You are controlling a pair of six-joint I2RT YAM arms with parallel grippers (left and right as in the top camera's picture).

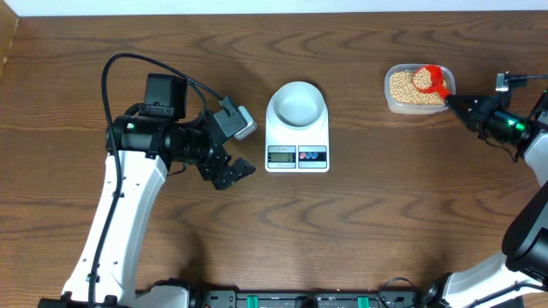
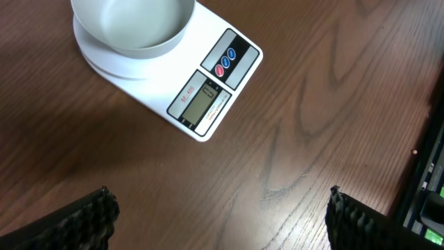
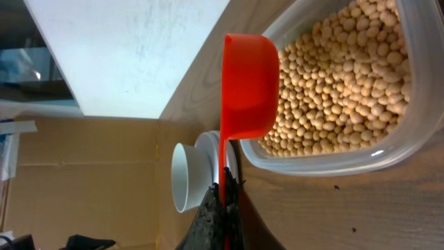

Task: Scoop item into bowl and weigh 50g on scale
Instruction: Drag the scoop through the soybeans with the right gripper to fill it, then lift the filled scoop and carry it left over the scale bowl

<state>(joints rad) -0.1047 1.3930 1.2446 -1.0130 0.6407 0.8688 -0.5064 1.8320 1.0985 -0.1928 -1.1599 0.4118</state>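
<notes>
1. Left gripper (image 1: 233,171) (image 2: 222,221): wide open, holding nothing and touching nothing. Hovers over bare table (image 1: 385,222) just left of the scale and apart from it. Ribbed black fingertips (image 2: 90,219) visible at the two lower corners of the left wrist view.
2. Right gripper (image 1: 458,107) (image 3: 222,208): clamped tight on the handle of a red scoop (image 1: 434,79) (image 3: 250,87). Reaches in from the right edge of the table toward the far right corner.
3. Red scoop: handle pinched between the right jaws, cup upright at the right end of the tub, above the beans. Loaded with beans.
4. Beans (image 1: 404,88) (image 3: 333,90): many small round tan-yellow pieces, heaped in the tub. None visible in the bowl.
5. Clear plastic tub (image 1: 390,101) (image 3: 333,163): rounded rectangle, stands on the table near the far right corner, well apart from the scale.
6. Bowl (image 1: 297,103) (image 2: 132,24) (image 3: 182,177): small, round, pale blue-white, upright and empty. Sits on the platform of the scale, at its rear half.
7. Scale (image 1: 297,156) (image 2: 208,97): flat, white, rectangular. Lies near the middle of the table, closer to the far edge. Display and three round buttons, one red and two blue, along the front edge. Display reads 0.
</notes>
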